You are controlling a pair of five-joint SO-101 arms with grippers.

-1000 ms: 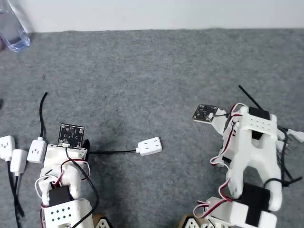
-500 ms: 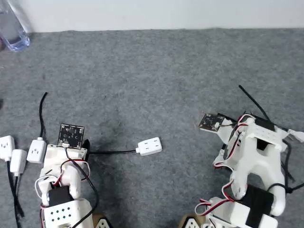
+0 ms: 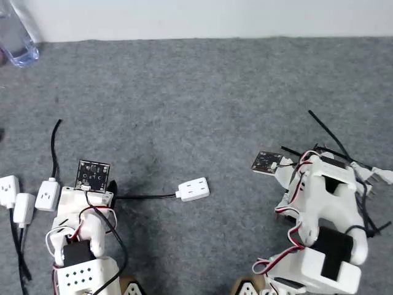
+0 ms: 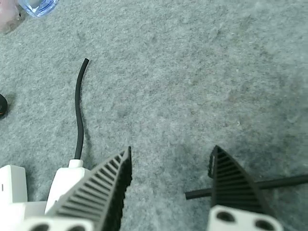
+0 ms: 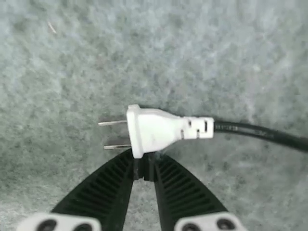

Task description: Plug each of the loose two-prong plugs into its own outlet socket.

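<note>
Near the right edge of the table (image 3: 202, 92), the right arm (image 3: 325, 203) sits differently from a second ago. It's folded back toward the near edge, and its wrist board (image 3: 267, 161) is lower and closer to that edge than before. Half a second ago the board was slightly further right.

Right gripper (image 5: 144, 166): fingers pressed together, pinching the rim of the white two-prong plug (image 5: 156, 130) from the side. Prongs are level and point away from the plug's black cord (image 5: 260, 134). Plug is right over the grey surface; can't tell if it touches.

Left arm (image 3: 83, 221) is unchanged at the near left corner. Left gripper (image 4: 171, 151): fingers spread wide over the grey surface, with a black cable (image 4: 284, 182) passing by one fingertip.

Outlet socket (image 3: 193, 189) hasn't moved. It lies between the two arms, well apart from the plug, on a thin black lead running toward the left arm. White socket block (image 3: 47, 194) is just beside the left arm, same spot as before. Two more white blocks (image 3: 23, 208) sit at the left edge. Clear bottle (image 3: 15, 37) is in the far left corner.
</note>
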